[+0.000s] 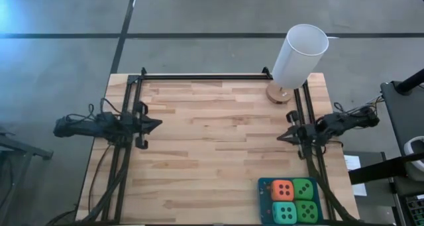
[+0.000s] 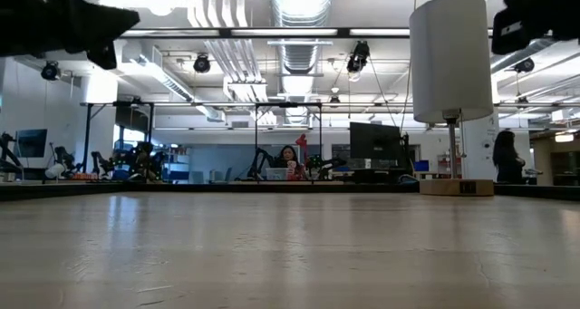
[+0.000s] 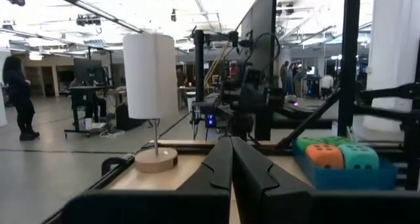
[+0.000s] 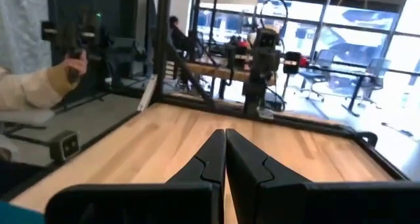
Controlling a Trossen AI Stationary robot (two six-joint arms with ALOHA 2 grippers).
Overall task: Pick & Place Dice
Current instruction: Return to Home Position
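Four dice [image 1: 295,200] are seen packed in a blue bin [image 1: 262,199], partly cut off at the picture's edge, on the surface's [image 1: 218,146] right side, while the left gripper [image 1: 156,124] and the right gripper [image 1: 281,137] are pressed closed, empty.

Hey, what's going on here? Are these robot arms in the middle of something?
Nothing is being handled right now. The left gripper and right gripper are both shut and empty, moving above opposite sides of the table. An orange die, a turquoise die and two green dice sit packed together in a blue bin at a table corner on the right arm's side. A white cylinder stands at the other corner on that side.
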